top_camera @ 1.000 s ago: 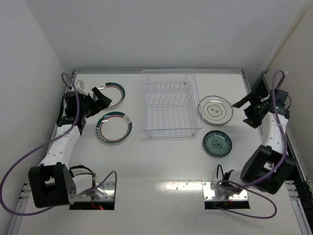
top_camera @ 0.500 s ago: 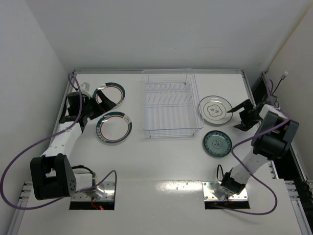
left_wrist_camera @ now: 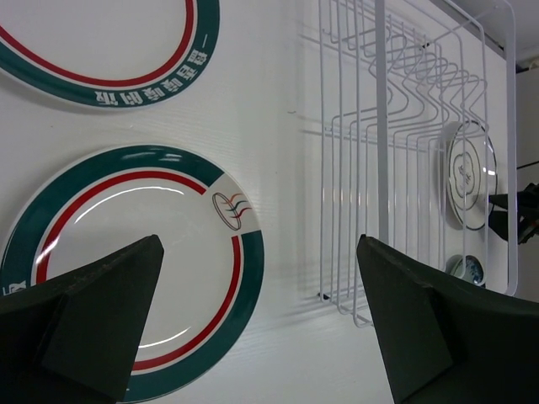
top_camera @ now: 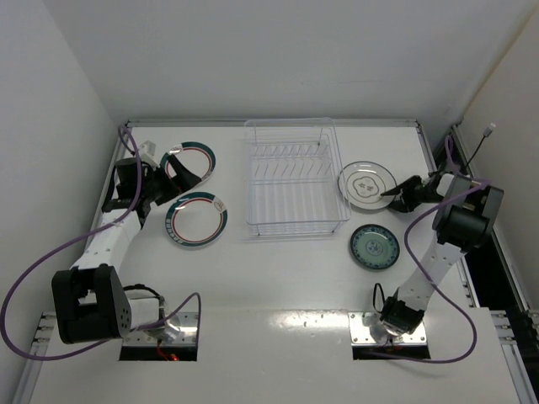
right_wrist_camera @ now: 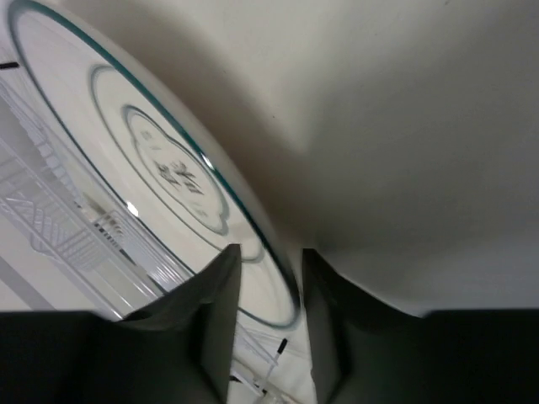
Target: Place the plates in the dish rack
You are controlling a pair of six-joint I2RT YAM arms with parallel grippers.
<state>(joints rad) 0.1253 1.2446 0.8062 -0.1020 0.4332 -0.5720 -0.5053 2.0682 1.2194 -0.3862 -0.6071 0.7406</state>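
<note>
Two white plates with teal rims and red rings lie at the left, one further back (top_camera: 189, 160) (left_wrist_camera: 109, 42) and one nearer (top_camera: 196, 220) (left_wrist_camera: 126, 269). My left gripper (top_camera: 175, 168) (left_wrist_camera: 259, 244) hangs open above them, holding nothing. The wire dish rack (top_camera: 295, 181) (left_wrist_camera: 404, 143) stands in the middle with no plate in it. To its right lies the grey-white plate (top_camera: 364, 183) (right_wrist_camera: 160, 160) with a dark drawing. My right gripper (top_camera: 394, 195) (right_wrist_camera: 269, 252) is closing on its right rim, one finger on each face. The small teal plate (top_camera: 374, 247) lies flat in front of it.
White walls close in the table at the back and on both sides. Purple cables loop from both arms (top_camera: 50, 269) (top_camera: 438, 236). Metal rails run along the table's left and right edges (top_camera: 505, 252).
My right arm swung left to the grey-white plate and its jaws narrowed onto the rim. The plate has shifted slightly left. The left arm has barely moved.
</note>
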